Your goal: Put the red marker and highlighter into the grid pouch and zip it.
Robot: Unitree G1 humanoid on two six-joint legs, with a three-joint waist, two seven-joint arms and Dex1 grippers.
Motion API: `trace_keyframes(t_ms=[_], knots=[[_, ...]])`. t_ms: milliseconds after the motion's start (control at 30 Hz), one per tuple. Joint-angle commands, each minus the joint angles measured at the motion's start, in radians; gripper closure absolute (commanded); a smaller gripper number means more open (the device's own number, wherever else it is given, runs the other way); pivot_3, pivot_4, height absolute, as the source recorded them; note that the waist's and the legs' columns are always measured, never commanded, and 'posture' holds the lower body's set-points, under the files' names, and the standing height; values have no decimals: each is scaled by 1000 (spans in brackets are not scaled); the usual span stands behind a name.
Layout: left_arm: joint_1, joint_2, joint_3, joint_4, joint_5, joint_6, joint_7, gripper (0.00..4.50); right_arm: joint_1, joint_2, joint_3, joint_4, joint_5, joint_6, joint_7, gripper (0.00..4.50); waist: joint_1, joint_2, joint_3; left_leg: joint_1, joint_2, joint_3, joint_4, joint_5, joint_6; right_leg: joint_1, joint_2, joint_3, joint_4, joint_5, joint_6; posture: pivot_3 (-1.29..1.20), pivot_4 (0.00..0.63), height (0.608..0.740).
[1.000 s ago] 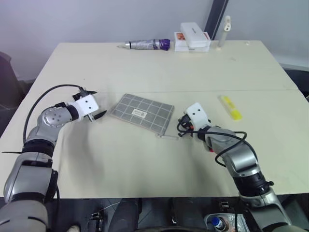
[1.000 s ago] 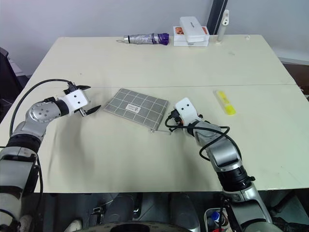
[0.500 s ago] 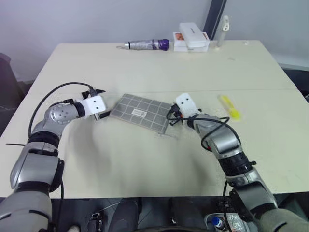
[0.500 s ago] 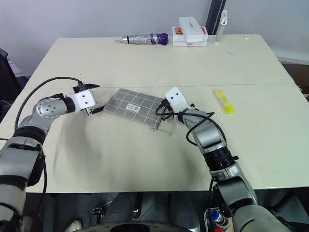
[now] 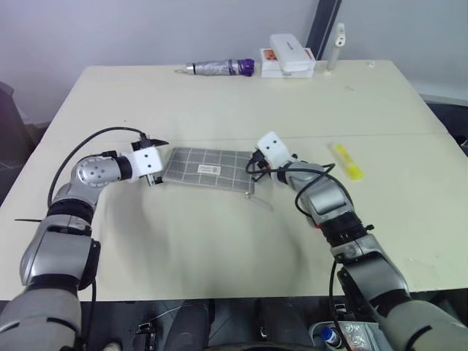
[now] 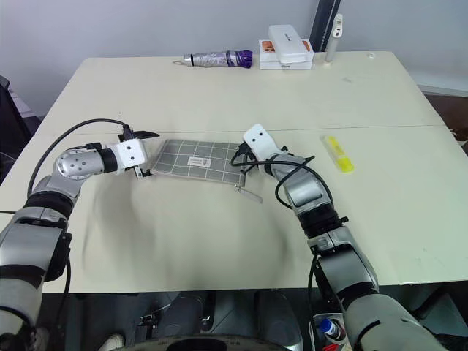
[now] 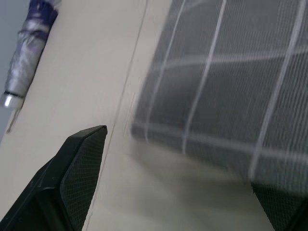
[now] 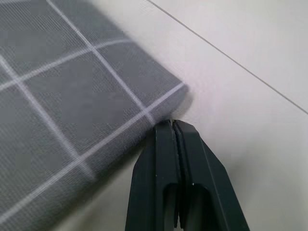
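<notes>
The grid pouch (image 5: 208, 168) lies flat at the table's middle, grey with white lines and a small white label. Its zipper pull (image 5: 253, 195) trails off the near right corner. My left gripper (image 5: 156, 161) is open, its two fingers spread either side of the pouch's left edge (image 7: 159, 120). My right gripper (image 5: 253, 165) is shut, and its tips meet the pouch's right corner (image 8: 163, 103) with nothing seen between them. The yellow highlighter (image 5: 348, 161) lies on the table right of my right arm. The red marker is hidden.
A folded purple-and-grey umbrella (image 5: 223, 68) lies at the table's far edge. Beside it stands a stack of white boxes (image 5: 291, 55) and a slim white stick (image 5: 334, 47). The table's far seam (image 5: 380, 136) runs just beyond the pouch.
My right gripper moved forward and left to the pouch's right corner. My left gripper moved right to its left edge. The pouch swung from slanted to nearly level.
</notes>
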Motion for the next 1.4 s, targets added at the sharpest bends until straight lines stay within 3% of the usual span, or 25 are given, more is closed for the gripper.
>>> trace_keyframes(t_ms=[33, 400, 500, 733, 900, 1067, 1167, 1367, 1400], knots=[[32, 3, 2, -38, -25, -55, -40, 0, -43, 8, 3, 28, -17, -45, 25, 4445, -4, 0, 0, 0, 0, 0, 0, 0, 0, 0, 0, 0, 0, 0, 0, 0, 150, 740], [111, 19, 18, -154, -158, -160, -208, 0, -51, 17, 1, 92, -47, -65, 52, 4445, -24, 0, 0, -1, 1, 1, -1, 0, -1, -3, 0, 0, 2, 0, 0, 0, 150, 740], [124, 27, 21, -166, -174, -175, -230, 823, -52, 19, -3, 99, -51, -65, 53, 4500, -23, 0, 0, -1, 1, 1, -1, 0, -1, -3, 0, 0, 2, 0, 0, 0, 150, 740], [133, 31, 38, -213, -244, -194, -281, 4300, -38, 13, -9, 87, -53, -69, 54, 4500, -22, 0, 0, -1, 1, 1, 0, 1, -1, -3, 0, 0, 2, 0, 0, 0, 150, 740], [137, 23, 73, -246, -300, -83, -263, 4450, -23, -20, -41, 8, -41, -109, 60, 4500, -22, 0, 0, -1, 1, 1, 0, 1, -1, -4, 0, 0, 2, 0, 0, 0, 150, 740], [215, -3, 132, -521, -426, 336, -228, 4450, 35, -169, -105, -204, -24, -67, 110, 4500, -21, 0, 0, -3, 1, 1, 0, 1, -1, -5, -1, 0, 3, 0, 0, 0, 150, 740], [309, -9, 154, -742, -489, 567, -190, 4500, 90, -245, -175, -349, 40, 16, 166, 3644, -22, 0, 0, -3, 1, 0, -1, 1, -1, -5, -1, 1, 2, 0, 0, 0, 150, 740], [469, -44, 174, -1081, -553, 878, -72, 4500, 215, -306, -271, -634, 199, 225, 253, 550, -25, 0, 0, -3, 3, 0, -1, 0, -1, -5, 0, 2, 2, 0, 0, 0, 150, 740], [486, -50, 172, -1126, -562, 922, -58, 4500, 230, -297, -276, -671, 221, 248, 251, 550, -23, 0, 0, -3, 3, 0, -1, 1, -1, -5, 0, 2, 2, 0, 0, 0, 150, 740]])
